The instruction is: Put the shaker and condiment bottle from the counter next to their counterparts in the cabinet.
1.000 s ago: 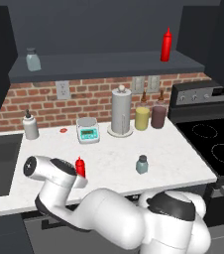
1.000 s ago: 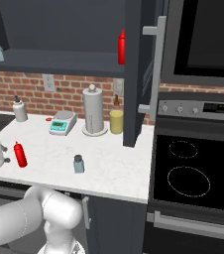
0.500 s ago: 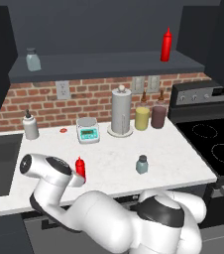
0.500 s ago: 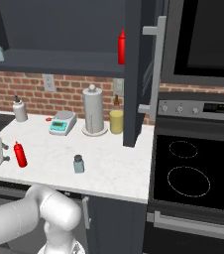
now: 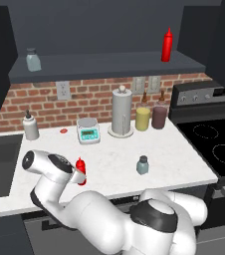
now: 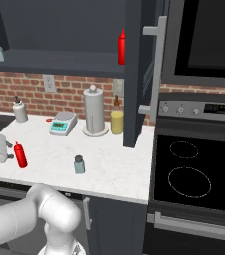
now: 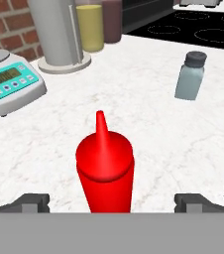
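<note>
Nothing shelved yet: my spread pincer flanks the slim red cone-nozzle squeeze bottle; the squat blue-grey dark-capped shaker waits mid-counter.

Slim red condiment bottle with cone nozzle, upright on white counter, directly ahead of gripper, centred between its spread fingertips. Small blue-grey shaker with dark cap, upright, farther ahead and to one side. Matching counterparts high above on cabinet shelf.
</note>
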